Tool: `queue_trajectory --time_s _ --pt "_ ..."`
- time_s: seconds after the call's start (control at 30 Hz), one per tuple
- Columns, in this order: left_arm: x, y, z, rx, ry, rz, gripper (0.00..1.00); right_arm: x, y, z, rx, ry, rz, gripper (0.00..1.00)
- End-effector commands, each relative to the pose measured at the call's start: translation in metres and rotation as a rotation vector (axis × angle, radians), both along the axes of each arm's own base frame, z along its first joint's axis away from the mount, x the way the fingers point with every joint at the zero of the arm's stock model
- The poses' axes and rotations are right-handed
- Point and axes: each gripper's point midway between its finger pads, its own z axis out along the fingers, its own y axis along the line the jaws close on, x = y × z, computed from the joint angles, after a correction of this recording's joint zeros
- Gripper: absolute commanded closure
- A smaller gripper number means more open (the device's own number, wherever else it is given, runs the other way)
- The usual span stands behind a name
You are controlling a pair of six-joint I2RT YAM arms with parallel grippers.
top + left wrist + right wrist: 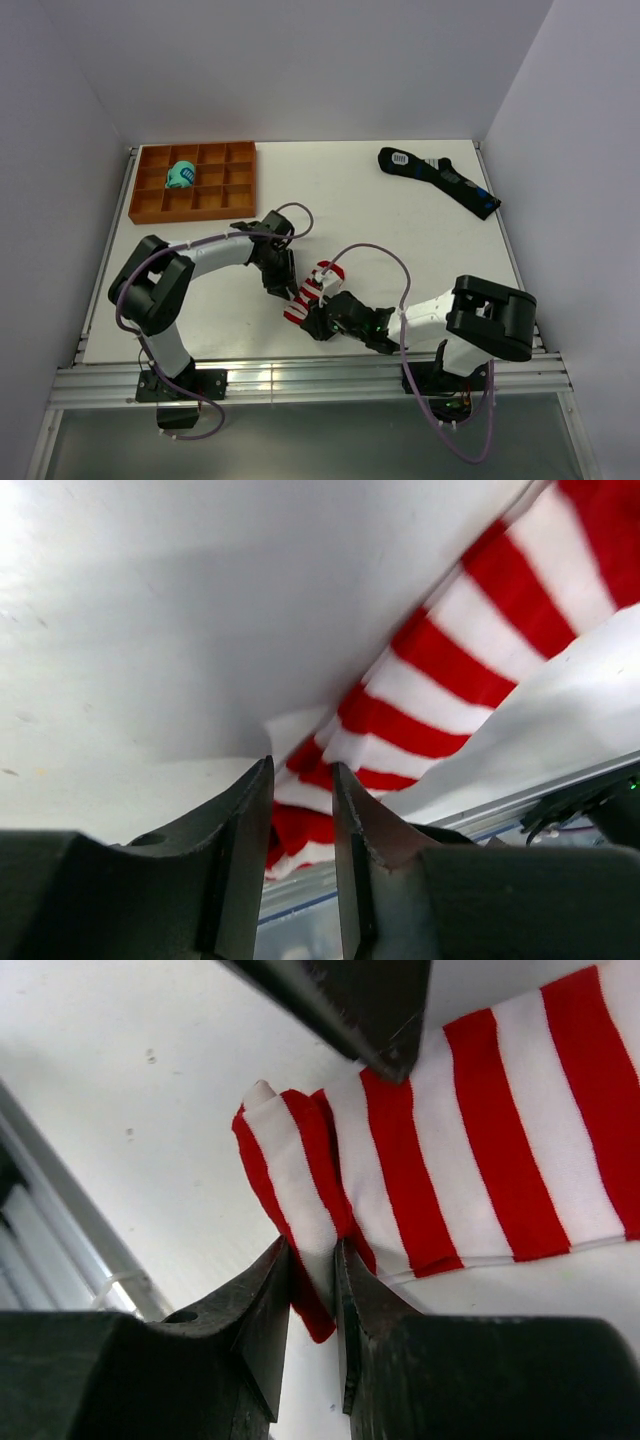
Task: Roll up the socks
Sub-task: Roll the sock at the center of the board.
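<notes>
The red-and-white striped socks [312, 288] lie near the table's front middle, between my two grippers. My left gripper [287, 287] comes in from the left. In its wrist view the left gripper [302, 772] has its jaws close together with a bunched end of the socks [450, 670] lying beyond the fingertips. My right gripper [319, 316] sits at the near end. In the right wrist view the right gripper [312, 1252] pinches a folded red edge of the socks [480, 1130]. A dark finger of the left gripper [350, 1000] shows above.
An orange compartment tray [145, 190] at the back left holds a teal sock bundle [181, 175]. A long black sock with blue patches [440, 180] lies at the back right. The table's front rail [300, 375] runs just below both grippers.
</notes>
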Motion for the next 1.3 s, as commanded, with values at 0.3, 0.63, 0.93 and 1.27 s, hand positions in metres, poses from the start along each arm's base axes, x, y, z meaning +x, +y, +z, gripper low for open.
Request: queue_trajectory --time_s 0.3,0.63,0.93,1.27 --pt "0.025 -0.017 0.017 -0.126 -0.091 -0.035 0.62 -0.020 -0.029 -0.047 -0.080 0.200 0.043 0.84" --pt "0.015 -0.002 -0.007 -0.037 -0.034 -0.048 0.75 -0.015 -0.030 -0.048 -0.068 0.240 0.044 0.84" --pt "0.026 0.021 -0.024 0.081 -0.030 0.036 1.00 -0.015 -0.024 -0.051 -0.105 0.295 0.093 0.84" --pt "0.054 0.054 -0.032 0.115 -0.040 0.149 1.00 -0.002 -0.008 -0.050 -0.100 0.453 0.225 0.84"
